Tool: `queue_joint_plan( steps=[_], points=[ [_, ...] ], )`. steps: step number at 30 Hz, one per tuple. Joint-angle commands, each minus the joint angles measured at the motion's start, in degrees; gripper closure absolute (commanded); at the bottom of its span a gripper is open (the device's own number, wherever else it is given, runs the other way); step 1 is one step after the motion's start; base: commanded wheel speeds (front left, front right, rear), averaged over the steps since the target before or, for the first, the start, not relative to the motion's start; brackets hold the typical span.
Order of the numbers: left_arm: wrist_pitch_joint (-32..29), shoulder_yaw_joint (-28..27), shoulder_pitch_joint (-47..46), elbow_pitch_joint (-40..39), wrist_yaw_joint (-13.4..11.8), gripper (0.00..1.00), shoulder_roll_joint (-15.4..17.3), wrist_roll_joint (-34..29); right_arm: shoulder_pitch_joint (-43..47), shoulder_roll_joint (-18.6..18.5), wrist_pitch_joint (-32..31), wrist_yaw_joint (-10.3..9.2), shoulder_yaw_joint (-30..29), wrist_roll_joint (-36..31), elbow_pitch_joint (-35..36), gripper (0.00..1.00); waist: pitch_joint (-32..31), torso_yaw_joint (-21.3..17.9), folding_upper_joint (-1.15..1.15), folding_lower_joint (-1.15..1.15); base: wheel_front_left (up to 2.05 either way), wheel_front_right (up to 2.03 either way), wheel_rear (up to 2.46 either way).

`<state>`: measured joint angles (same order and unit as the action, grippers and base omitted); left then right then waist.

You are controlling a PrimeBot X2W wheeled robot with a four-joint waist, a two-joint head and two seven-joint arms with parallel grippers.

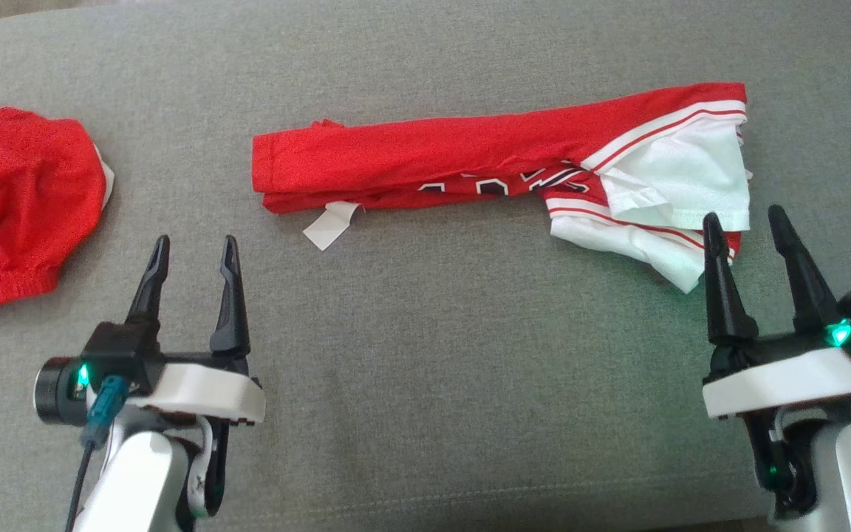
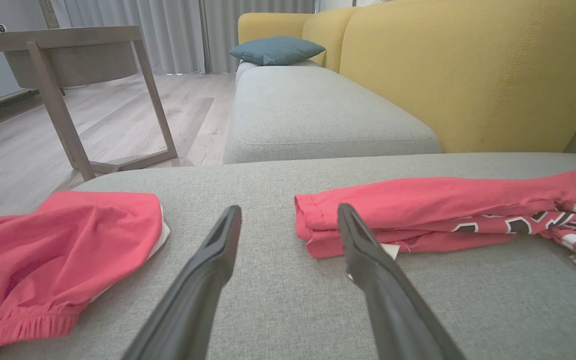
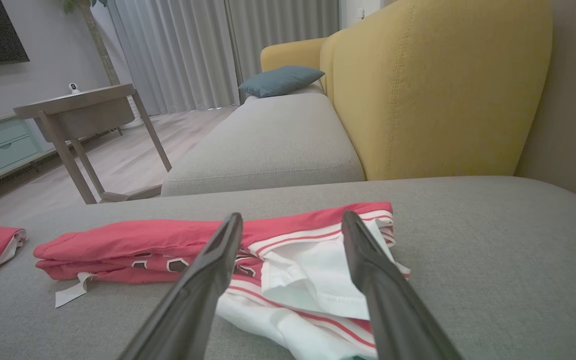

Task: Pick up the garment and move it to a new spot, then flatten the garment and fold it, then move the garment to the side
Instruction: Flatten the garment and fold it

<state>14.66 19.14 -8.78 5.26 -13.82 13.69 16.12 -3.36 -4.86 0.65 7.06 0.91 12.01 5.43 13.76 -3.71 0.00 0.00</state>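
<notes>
Folded red jersey (image 1: 425,159) lies lengthwise left-to-right on the grey cushion (image 1: 425,369); right gripper (image 1: 743,214), spread and empty, sits nearer, at its white-trimmed end; left gripper (image 1: 196,240), likewise open-jawed, stands off its hem end

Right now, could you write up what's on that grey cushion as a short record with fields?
Surface: grey cushion
Main garment: red and white jersey, folded into a long strip across the middle
Tag: white tag poking out near its left end
Other garment: red cloth, crumpled, far left, apart from the jersey
Left tool: open, empty, short of the jersey's left end
Right tool: open, empty, at the jersey's white right end
</notes>
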Motion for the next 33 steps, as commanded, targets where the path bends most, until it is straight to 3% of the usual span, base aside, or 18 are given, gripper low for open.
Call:
queue_joint_plan(
  steps=[1,17,25,33],
  points=[
    [0.08,-1.99,-0.87,-2.62,-0.64,0.00,1.32,-0.45,0.27,-0.68,-0.26,0.43,0.80,-0.24,2.13,0.00,-0.26,0.04,0.00,0.00,0.00,0.00,0.00],
    [-1.05,-1.15,-1.44,-3.31,-0.53,0.00,1.56,0.20,0.41,-0.29,-1.11,0.43,0.34,-0.36,3.15,0.00,0.18,0.28,0.00,0.00,0.00,0.00,0.00],
    [-10.58,1.60,-11.38,1.33,5.69,0.00,1.50,3.55,-0.80,-0.34,-1.22,0.43,0.70,-0.32,3.73,0.00,2.77,0.11,0.00,0.00,0.00,0.00,0.00],
    [-20.23,0.04,-22.45,14.50,9.91,0.00,0.15,10.47,-2.13,-0.23,-0.51,0.43,0.97,0.04,3.11,0.00,5.68,-1.42,0.00,0.00,0.00,0.00,0.00]
  ],
)
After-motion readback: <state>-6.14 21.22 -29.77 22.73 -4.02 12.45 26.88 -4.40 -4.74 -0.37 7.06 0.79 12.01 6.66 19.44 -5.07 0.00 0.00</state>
